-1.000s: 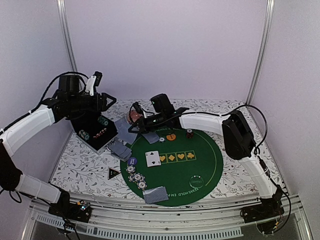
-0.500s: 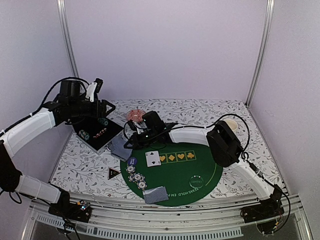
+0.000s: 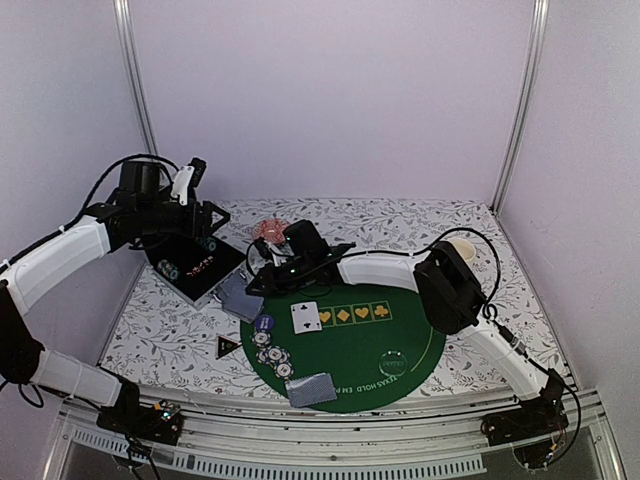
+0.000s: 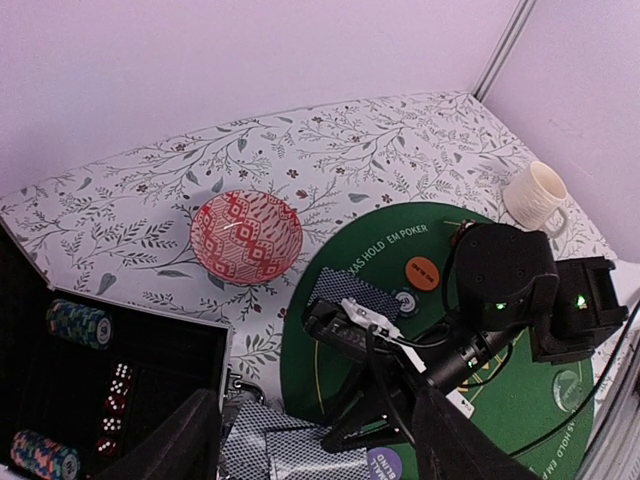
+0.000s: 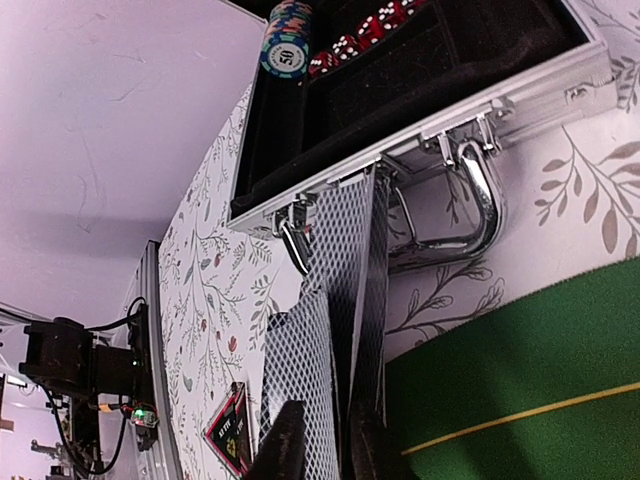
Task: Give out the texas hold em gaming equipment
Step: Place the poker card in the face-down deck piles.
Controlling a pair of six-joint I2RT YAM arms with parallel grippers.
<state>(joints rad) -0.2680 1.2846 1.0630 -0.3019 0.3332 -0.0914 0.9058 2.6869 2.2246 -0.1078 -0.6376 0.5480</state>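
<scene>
Your right gripper (image 5: 328,450) was reaching toward the table's left edge, its fingers opening to let go of a grey-blue-backed playing card (image 5: 352,280). The card stood on edge just beside the handle of the aluminium-rimmed chip case (image 5: 450,60). More cards (image 5: 300,370) lay beside it at the left rim of the green felt mat (image 5: 520,360). Your left gripper (image 4: 315,455) hung above the case, fingers spread wide with nothing between them. Poker chips (image 3: 272,350) sat on the mat toward the near edge.

The case handle (image 5: 482,195) crowds the cards (image 5: 352,285) — green mat (image 5: 540,370) beside lies open.
</scene>
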